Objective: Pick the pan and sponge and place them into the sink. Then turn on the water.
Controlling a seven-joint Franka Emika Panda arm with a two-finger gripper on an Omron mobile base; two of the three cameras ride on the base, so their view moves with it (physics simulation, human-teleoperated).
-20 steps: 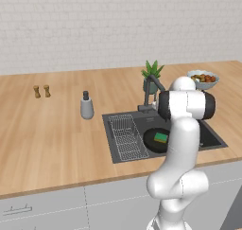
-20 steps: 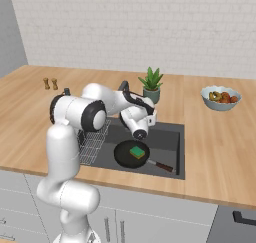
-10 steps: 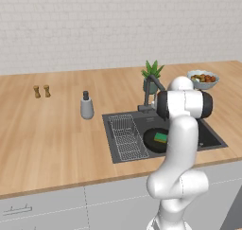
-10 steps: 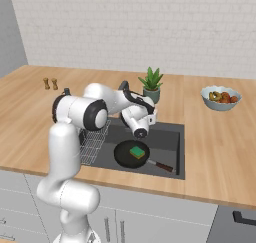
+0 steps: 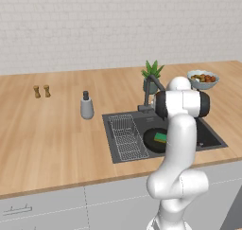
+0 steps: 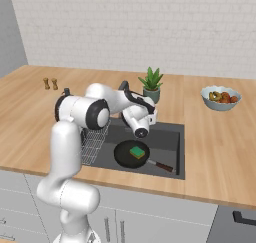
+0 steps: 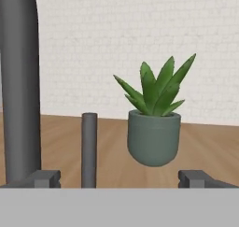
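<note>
While the pan [image 6: 131, 154] lies in the sink [image 6: 167, 137] with the sponge [image 6: 137, 151] resting inside it, its wooden handle [image 6: 161, 166] points toward the front right corner of the basin. The hand [image 7: 119, 178] is up by the tap [image 7: 19, 81], its two fingertips [image 7: 44, 178] spread well apart with nothing between them; the tap's thin upright lever [image 7: 89, 149] stands just inside the left tip. Beyond the tips a potted plant [image 7: 154, 121] sits on the bench [image 5: 52, 129]. A wire rack [image 5: 126, 137] fills the sink's left part. A soap bottle [image 5: 86, 106] stands left of the sink, two small shakers [image 5: 41, 91] farther left, and a fruit bowl [image 6: 220, 97] off to the right.
</note>
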